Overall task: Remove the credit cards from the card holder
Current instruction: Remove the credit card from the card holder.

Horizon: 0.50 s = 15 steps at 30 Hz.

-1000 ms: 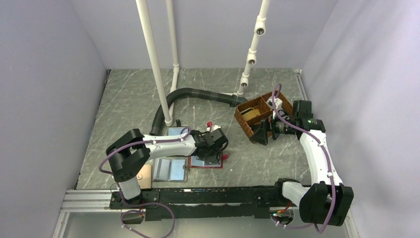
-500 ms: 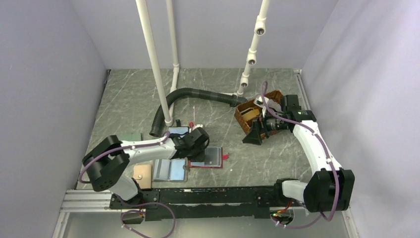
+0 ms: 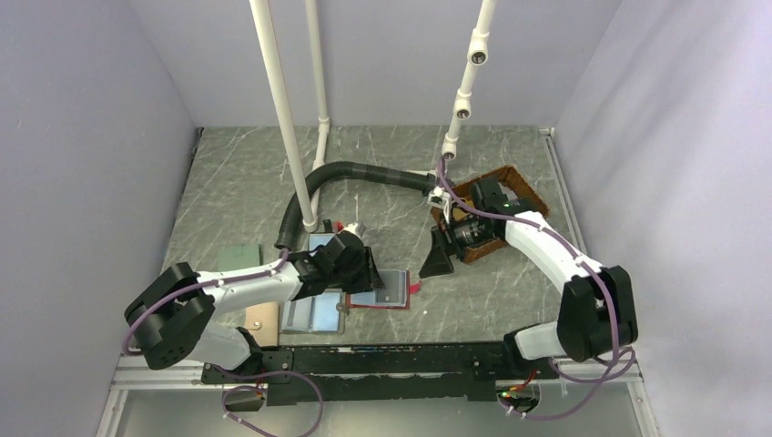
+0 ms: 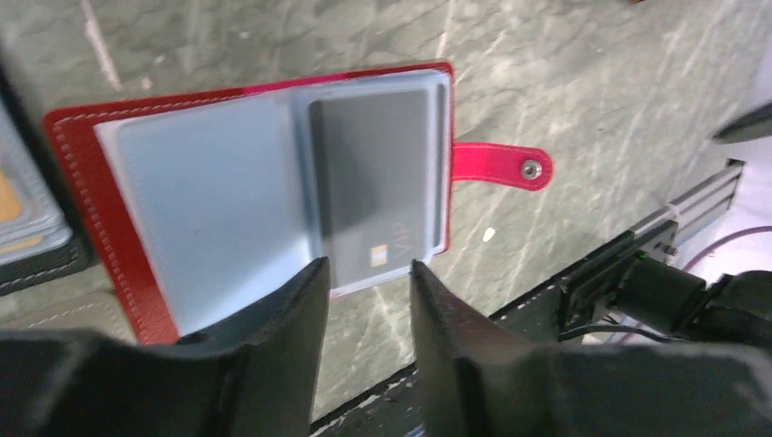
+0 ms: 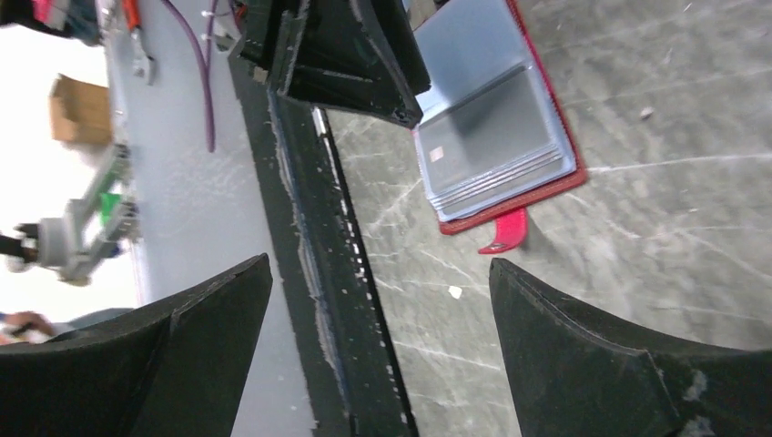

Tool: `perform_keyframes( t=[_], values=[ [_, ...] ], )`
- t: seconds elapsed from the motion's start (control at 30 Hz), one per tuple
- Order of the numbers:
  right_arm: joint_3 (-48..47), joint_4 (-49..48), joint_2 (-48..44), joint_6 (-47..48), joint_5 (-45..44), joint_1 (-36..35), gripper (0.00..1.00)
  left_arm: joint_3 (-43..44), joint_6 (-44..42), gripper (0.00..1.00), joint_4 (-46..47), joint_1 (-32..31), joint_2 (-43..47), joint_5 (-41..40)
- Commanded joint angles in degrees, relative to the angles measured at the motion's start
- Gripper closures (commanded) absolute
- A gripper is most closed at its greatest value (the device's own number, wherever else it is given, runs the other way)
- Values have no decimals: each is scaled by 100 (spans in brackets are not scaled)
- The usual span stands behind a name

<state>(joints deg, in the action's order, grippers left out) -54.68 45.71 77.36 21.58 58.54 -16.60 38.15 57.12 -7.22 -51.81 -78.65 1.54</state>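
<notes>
The red card holder point(image 4: 76, 157) lies open on the table, its pull tab point(image 4: 502, 166) pointing right. A dark grey credit card point(image 4: 371, 178) sits in its right-hand clear sleeve; the left sleeve looks blue-grey. My left gripper point(image 4: 366, 268) hovers at the holder's near edge, open a little, with nothing between its fingers. In the top view the left gripper point(image 3: 371, 278) is over the left half of the card holder point(image 3: 382, 306). My right gripper point(image 3: 433, 262) hangs wide open just right of the tab. The right wrist view shows the card holder point(image 5: 546, 187) ahead of the right gripper point(image 5: 380, 264).
A brown wicker basket point(image 3: 499, 187) stands behind the right arm. A grey-blue folding wallet point(image 3: 314, 312), a tan item point(image 3: 262, 319) and a green card point(image 3: 238, 255) lie left of the holder. A black corrugated hose point(image 3: 364, 171) and white pipes point(image 3: 284, 118) stand behind. The black rail point(image 3: 382, 357) runs along the front.
My left gripper drew back a little to the left over the holder and its jaws narrowed, uncovering the card. The right arm swung from the basket leftward toward the holder's tab.
</notes>
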Motion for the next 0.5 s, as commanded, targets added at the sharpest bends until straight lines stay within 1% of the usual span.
perform_keyframes(
  t=[0.0,0.07,0.1,0.17,0.23,0.3,0.47],
  values=[
    [150,-999,408,-1118,480,-90,11,80,-26,50,600,17,-231,321],
    [85,-1072,648,-1330,472,-126,16,253,-22,41,377,26,-450,220],
    [80,-1114,719,-1407,461,-151,18,409,-45,33,184,16,-575,152],
    [130,-1237,788,-1541,406,-175,19,764,-104,25,-235,-49,-817,-14],
    [222,-1364,774,-1629,328,-186,19,1129,-163,23,-718,-191,-1046,-135],
    [318,-1465,705,-1681,257,-186,19,1428,-198,22,-1094,-319,-1254,-383],
    [545,-1735,488,-1920,109,-170,18,1856,-219,24,-1511,-453,-1713,-441]
  ],
)
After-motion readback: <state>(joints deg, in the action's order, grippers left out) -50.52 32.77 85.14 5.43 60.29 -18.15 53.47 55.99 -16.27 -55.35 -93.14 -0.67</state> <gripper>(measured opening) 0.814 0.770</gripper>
